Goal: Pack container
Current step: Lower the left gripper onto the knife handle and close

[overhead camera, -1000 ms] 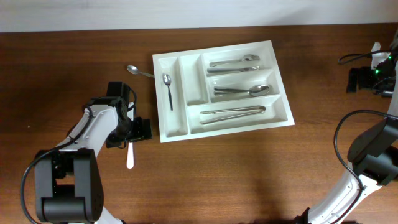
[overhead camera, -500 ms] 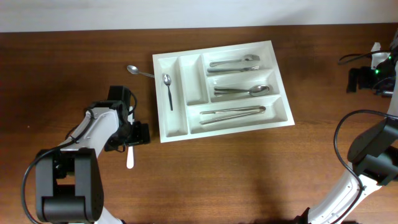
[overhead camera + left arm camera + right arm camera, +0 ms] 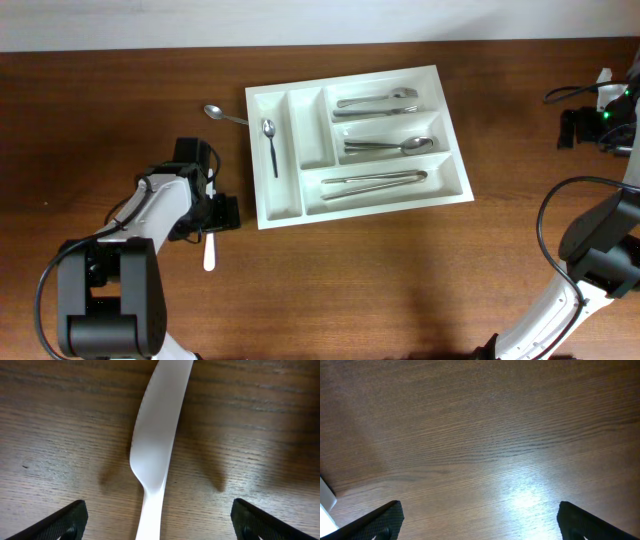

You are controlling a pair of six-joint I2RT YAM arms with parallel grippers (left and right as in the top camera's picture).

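The left fingers [image 3: 60,520] are standing almost fully open and are holding nothing. They are hanging low over the table [image 3: 260,420], one on each side of a white plastic knife [image 3: 155,445], which is lying flat between them without touching either one. The right fingers [image 3: 375,522] are also spread as wide as they go, gripping nothing, and are facing down at bare wood. The container [image 3: 310,135] is resting on the table near the middle, just to the right of the left fingers and turned a little against the table's edge. A small spoon [image 3: 270,140] is lying in its leftmost narrow compartment, the narrow one beside it is bare, and the three long compartments are holding metal cutlery. A loose spoon [image 3: 222,114] is lying on the table close to the container's far left corner. In my judgement the container is stiff, light and smooth, so it may be sliding if something pushes it, and it is better left where it is. The knife is probably very light, thin and a little bendy, and it is lying flat on the wood. The fingers should therefore be closing across its narrow sides near the neck, where the blade is meeting the handle, low enough to catch the edges.
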